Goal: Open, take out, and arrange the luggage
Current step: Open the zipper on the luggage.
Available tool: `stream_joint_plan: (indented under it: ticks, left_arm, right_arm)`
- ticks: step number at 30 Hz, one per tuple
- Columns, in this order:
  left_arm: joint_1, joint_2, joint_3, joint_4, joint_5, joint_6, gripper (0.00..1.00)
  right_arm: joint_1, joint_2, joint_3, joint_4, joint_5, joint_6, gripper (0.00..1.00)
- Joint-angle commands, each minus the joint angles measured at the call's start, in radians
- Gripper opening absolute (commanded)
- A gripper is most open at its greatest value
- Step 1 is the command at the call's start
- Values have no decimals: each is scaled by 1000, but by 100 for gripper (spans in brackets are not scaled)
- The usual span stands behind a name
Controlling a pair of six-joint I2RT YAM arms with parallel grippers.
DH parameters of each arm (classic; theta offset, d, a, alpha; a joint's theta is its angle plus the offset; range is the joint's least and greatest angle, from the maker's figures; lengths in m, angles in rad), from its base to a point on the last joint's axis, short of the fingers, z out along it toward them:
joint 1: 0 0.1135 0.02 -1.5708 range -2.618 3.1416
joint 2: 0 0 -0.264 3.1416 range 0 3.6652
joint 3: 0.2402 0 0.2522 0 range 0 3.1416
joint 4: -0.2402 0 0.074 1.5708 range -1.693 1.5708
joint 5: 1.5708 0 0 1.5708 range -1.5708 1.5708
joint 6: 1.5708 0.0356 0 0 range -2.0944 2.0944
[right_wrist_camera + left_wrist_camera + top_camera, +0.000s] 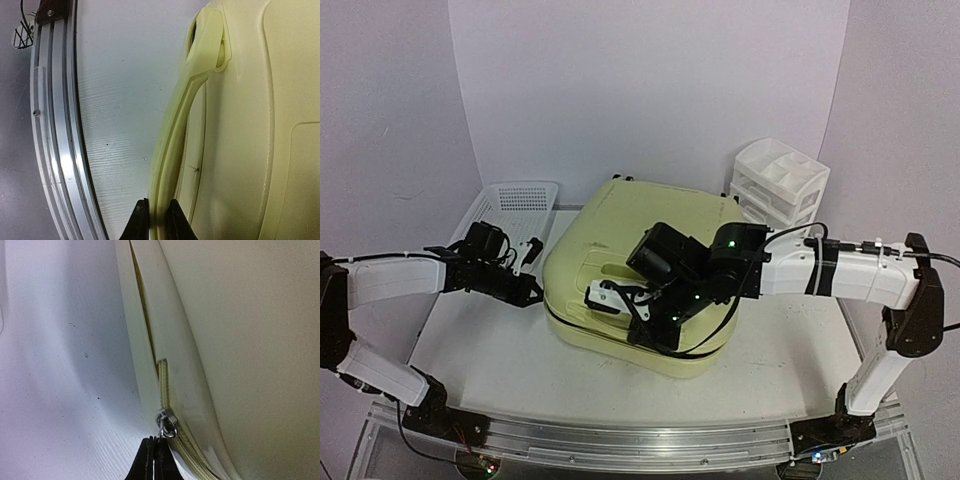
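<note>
The luggage [620,225] is a large pale yellow-green hard-shell suitcase lying flat in the middle of the table. My left gripper [533,293] is at its left side. In the left wrist view this gripper [154,460] is shut on the metal zipper pull [168,426]. The zip seam [145,315] gapes open beyond the slider. My right gripper [650,330] is at the suitcase's front edge. In the right wrist view this gripper [156,220] is shut around the moulded side handle [172,150], one finger on each side.
A white mesh basket [510,205] stands at the back left. A white drawer organizer [778,180] stands at the back right. An aluminium rail [620,440] runs along the near table edge and shows in the right wrist view [55,125].
</note>
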Motion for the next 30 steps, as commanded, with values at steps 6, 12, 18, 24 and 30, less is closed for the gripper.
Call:
stream_joint_plan:
  ticks: [6, 12, 18, 24, 30]
  left_arm:
    - [112, 125, 214, 55, -16, 36, 0]
    - [115, 159, 260, 50, -29, 47, 2]
    - [114, 70, 216, 54, -46, 40, 19]
    - [115, -86, 136, 27, -131, 14, 56]
    - [115, -229, 118, -79, -222, -12, 76]
  right_arm:
    - [101, -169, 14, -77, -182, -29, 0]
    - [108, -187, 1, -77, -154, -24, 0]
    - [108, -141, 14, -62, -30, 24, 8]
    - [108, -94, 53, -18, 96, 85, 34]
    - [106, -117, 75, 56, 232, 145, 59]
